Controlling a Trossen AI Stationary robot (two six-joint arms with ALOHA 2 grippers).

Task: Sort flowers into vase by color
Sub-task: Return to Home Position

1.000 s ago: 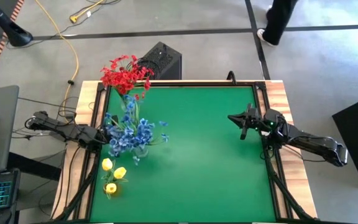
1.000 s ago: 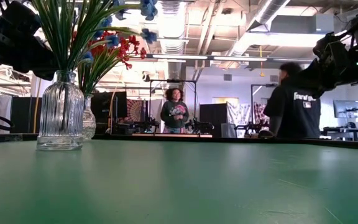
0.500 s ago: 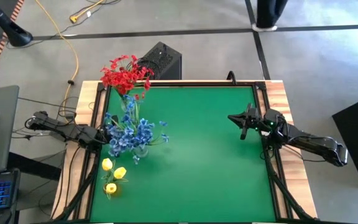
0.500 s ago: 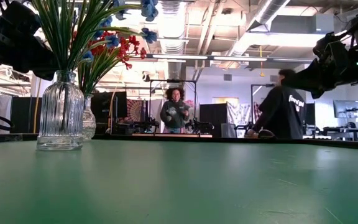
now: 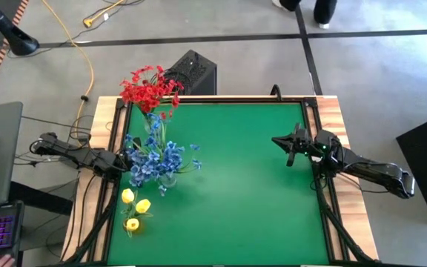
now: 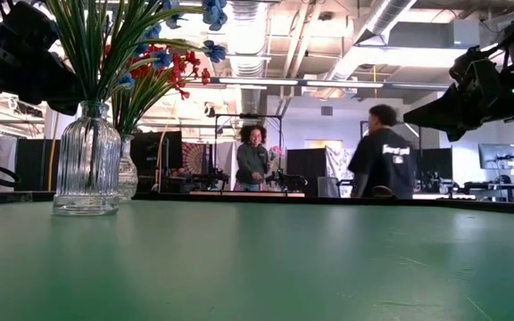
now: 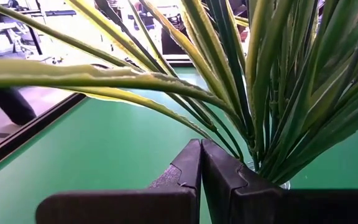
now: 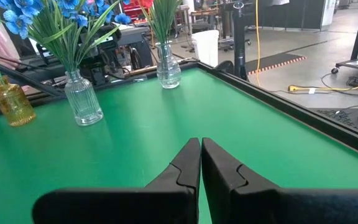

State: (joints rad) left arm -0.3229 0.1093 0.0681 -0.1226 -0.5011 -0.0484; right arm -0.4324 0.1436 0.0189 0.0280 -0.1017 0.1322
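Three vases stand along the table's left side. Red blossoms (image 5: pixel 150 89) fill a clear vase (image 8: pixel 167 70) at the far left corner. Blue blossoms (image 5: pixel 159 160) stand in a ribbed clear vase (image 6: pixel 87 164), also shown as the vase (image 8: pixel 83 98). Yellow tulip buds (image 5: pixel 134 209) stand in an amber vase (image 8: pixel 11 103) nearest the near edge. My left gripper (image 7: pixel 201 154) is shut, raised at the left edge just beside the blue bunch's green leaves (image 7: pixel 253 93). My right gripper (image 8: pixel 201 153) is shut, hovering above the table's right side (image 5: pixel 280 141).
Black rails (image 5: pixel 338 122) border the green mat (image 5: pixel 243 185), whose middle and near part hold nothing. A black box (image 5: pixel 193 70) sits beyond the far edge. Two people (image 6: pixel 382 160) stand in the room behind the table.
Both arms and all flowers have kept still. In the room beyond the far edge, a person in a dark shirt has walked leftward across the low view.
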